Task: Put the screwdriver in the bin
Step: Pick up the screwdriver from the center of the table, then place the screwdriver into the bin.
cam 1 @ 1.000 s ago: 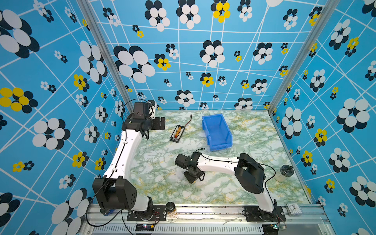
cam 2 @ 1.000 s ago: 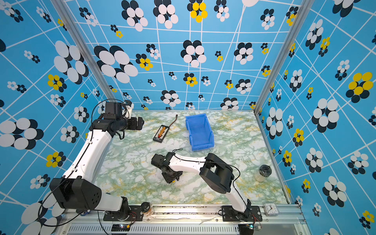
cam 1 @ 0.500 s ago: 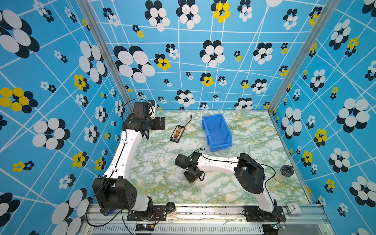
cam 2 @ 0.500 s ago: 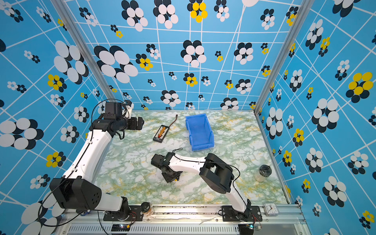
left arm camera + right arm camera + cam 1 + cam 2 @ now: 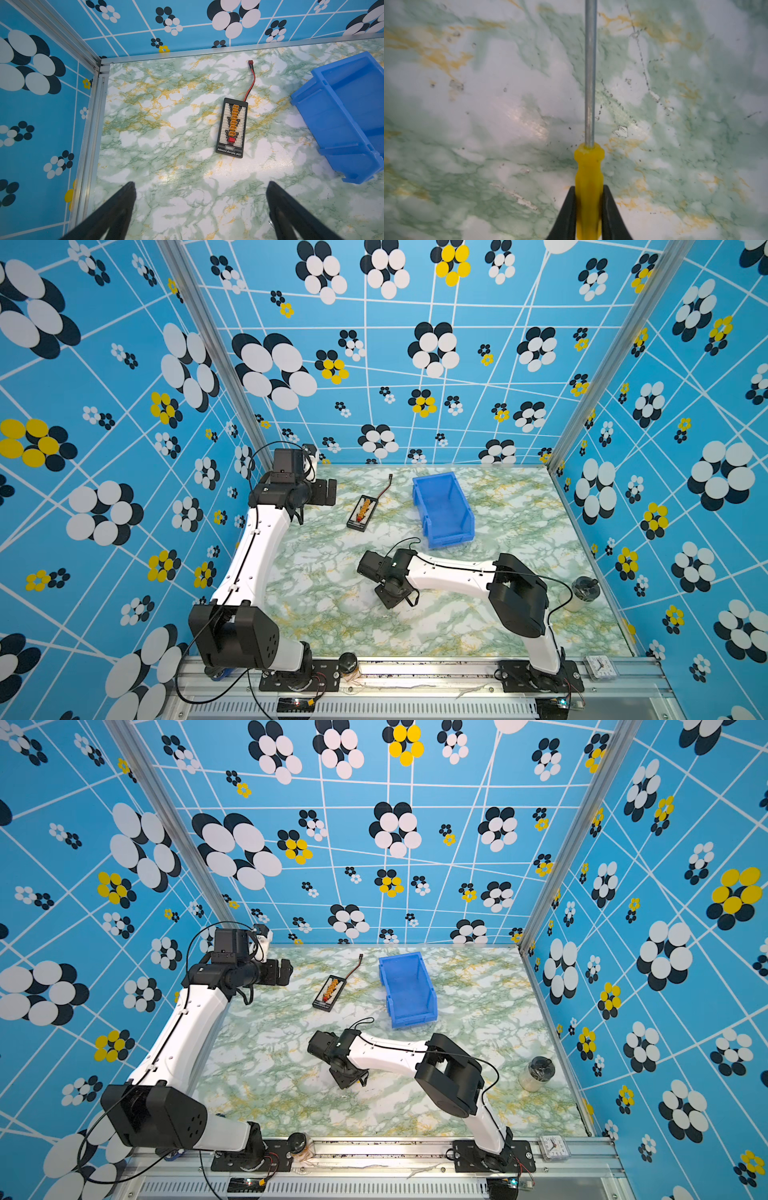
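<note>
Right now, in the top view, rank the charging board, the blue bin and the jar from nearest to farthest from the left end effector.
1. Charging board: right beside the left end effector, toward the table's middle.
2. Blue bin: beyond the board, at the back centre of the table.
3. Jar: far across the table, against the right wall.

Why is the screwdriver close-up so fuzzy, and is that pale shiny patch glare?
Right wrist view: the slim yellow-handled screwdriver and black fingers sit close to the lens, so edges blur; the pale sheen on the green marble table looks like light glare.
</note>
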Controlling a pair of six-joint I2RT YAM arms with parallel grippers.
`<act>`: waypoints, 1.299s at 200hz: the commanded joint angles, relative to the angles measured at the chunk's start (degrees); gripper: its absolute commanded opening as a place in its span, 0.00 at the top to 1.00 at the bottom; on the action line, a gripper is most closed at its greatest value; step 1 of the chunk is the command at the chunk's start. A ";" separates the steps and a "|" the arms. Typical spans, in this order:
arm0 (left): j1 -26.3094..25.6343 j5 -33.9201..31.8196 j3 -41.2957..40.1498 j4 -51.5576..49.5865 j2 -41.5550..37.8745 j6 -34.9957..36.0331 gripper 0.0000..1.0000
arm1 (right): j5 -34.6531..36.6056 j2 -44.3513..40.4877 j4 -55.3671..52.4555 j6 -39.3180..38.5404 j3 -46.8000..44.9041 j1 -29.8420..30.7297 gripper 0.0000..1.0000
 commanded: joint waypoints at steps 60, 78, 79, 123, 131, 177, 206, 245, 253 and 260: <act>0.37 -0.20 1.25 -0.48 -3.38 3.54 0.01 | -2.12 -9.07 -2.76 -4.33 0.93 -5.30 0.80; 0.31 1.19 0.92 -1.11 -3.63 3.30 0.01 | -2.55 -11.42 -3.86 -5.51 1.38 -7.64 0.80; 0.27 1.27 0.86 -1.08 -3.61 3.28 0.01 | -2.57 -11.52 -3.90 -5.53 1.38 -7.83 0.80; -0.71 2.83 -0.25 -0.92 -3.95 4.13 0.01 | -2.69 -15.85 -5.56 -8.48 4.34 -15.17 0.79; -0.99 2.80 -0.32 -0.96 -4.14 4.22 0.01 | -2.69 -16.45 -5.62 -9.00 4.29 -16.69 0.79; -2.39 4.30 -1.61 -0.56 -5.17 4.27 0.01 | -2.44 -17.78 -4.36 -11.63 4.72 -26.23 0.78; -3.50 5.34 -1.52 -1.09 -5.31 4.31 0.01 | -1.31 -16.26 -2.70 -13.65 5.23 -30.75 0.78; -4.95 10.07 -0.38 -2.89 -5.86 6.38 0.01 | -2.62 -13.34 0.19 -13.99 5.17 -35.31 0.78; -5.13 11.84 -0.10 -3.51 -5.96 6.72 0.01 | -2.60 -12.58 0.92 -13.90 5.38 -35.78 0.78; -5.38 13.54 0.16 -4.20 -5.97 6.86 0.01 | -2.91 -11.82 1.44 -13.80 5.64 -36.17 0.78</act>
